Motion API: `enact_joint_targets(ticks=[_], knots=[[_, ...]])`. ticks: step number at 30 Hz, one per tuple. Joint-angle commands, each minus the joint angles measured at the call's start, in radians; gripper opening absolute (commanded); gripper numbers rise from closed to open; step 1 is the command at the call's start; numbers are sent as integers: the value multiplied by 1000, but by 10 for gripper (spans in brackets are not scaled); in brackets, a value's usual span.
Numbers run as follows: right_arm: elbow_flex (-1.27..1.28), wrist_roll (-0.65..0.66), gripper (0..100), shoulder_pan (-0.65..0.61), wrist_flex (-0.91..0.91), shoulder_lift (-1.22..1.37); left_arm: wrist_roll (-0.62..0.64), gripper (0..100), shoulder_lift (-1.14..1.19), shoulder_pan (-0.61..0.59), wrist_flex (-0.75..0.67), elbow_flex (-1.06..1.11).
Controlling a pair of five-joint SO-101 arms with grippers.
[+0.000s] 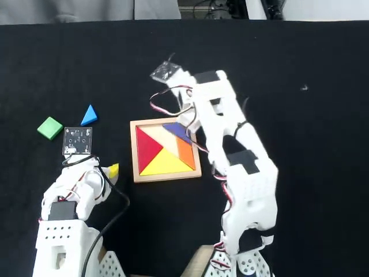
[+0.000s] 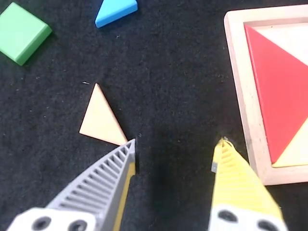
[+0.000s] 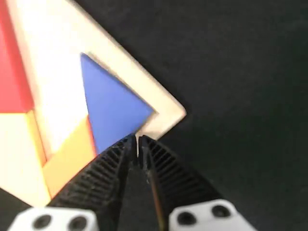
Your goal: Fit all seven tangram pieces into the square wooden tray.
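Note:
The square wooden tray (image 1: 138, 173) lies mid-table and holds a red triangle (image 1: 147, 147), a yellow triangle (image 1: 164, 165), an orange piece (image 1: 185, 151) and a dark blue piece (image 1: 176, 130). My right gripper (image 3: 135, 140) is shut, its tips touching a corner of the dark blue piece (image 3: 110, 106) beside the tray's rim (image 3: 166, 103). My left gripper (image 2: 177, 144) is open just above the cloth, left of the tray (image 2: 238, 91). A pale triangle (image 2: 101, 118) lies by its grey finger (image 2: 126, 153). A green square (image 1: 50, 127) and a light blue triangle (image 1: 89, 115) lie farther left.
The table is covered in black cloth (image 1: 300, 144). A square black camera board is mounted on the left arm's hand. The right arm (image 1: 242, 167) stretches from the table's front edge along the tray's right side. Open cloth lies to the right and behind.

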Motion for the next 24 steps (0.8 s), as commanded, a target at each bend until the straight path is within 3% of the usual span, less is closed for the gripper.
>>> enact_joint_targets(ticks=[1,6,15,18,24], knots=[[-2,-15,11,-17,-6,-7,-9,256,-8,8,-21,-8],[-41,-17,11,-12,61,-56,-9,256,-8,8,-21,-8],[-77,-58,11,69,227,-384,-9,256,-8,8,-21,-8],[33,-117,11,44,169,-470,-9,256,-8,8,-21,-8],[288,-199,11,-120,-92,-507,-9,256,-8,4,-20,-8]])
